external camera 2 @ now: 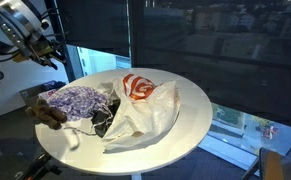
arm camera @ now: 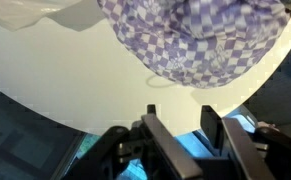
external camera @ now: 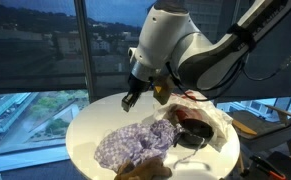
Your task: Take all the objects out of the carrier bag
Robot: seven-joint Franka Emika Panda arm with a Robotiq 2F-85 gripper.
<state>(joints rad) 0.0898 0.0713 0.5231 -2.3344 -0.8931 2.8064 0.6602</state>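
Hand, exterior view: the hand (external camera: 132, 97) hangs on the arm above the far edge of the round tabletop (external camera: 85, 128), fingers pointing down, with nothing between them
Cloth, exterior view: the lilac-and-white patterned cloth (external camera: 135, 145) lies bunched on the tabletop below the hand, nearer the camera and apart from the fingers
Bag, exterior view: the carrier bag (external camera: 213, 122) lies crumpled well off to the side of the hand, beyond the cloth, with a red mark (external camera: 190, 100) on its top
Other objects, exterior view: a dark round item (external camera: 190, 136) sits at the bag's edge; the tan-brown soft lump (external camera: 137, 172) shows at the near rim, just past the cloth from the hand

Hand, exterior view: the hand (external camera 2: 47, 50) hovers above and behind the cloth (external camera 2: 75, 100), clear of everything on the tabletop (external camera 2: 190, 100)
Objects, exterior view: the lump (external camera 2: 45, 112) touches the cloth's side under the hand; the dark item (external camera 2: 103, 122) lies between cloth and bag, possibly still in the bag's mouth, but the picture is too small to be sure
Bag, exterior view: the bag (external camera 2: 150, 112) lies crumpled on the side of the cloth away from the hand

Hand, wrist view: the hand (arm camera: 182, 135) stands partly wide, a clear gap between its two fingers (arm camera: 153, 128), and it holds nothing
Cloth, wrist view: the cloth (arm camera: 200, 45) lies straight ahead of the fingertips, not touching them, on the pale tabletop (arm camera: 65, 80)
Bag, wrist view: a white corner of the bag (arm camera: 25, 10) shows ahead and to one side of the hand
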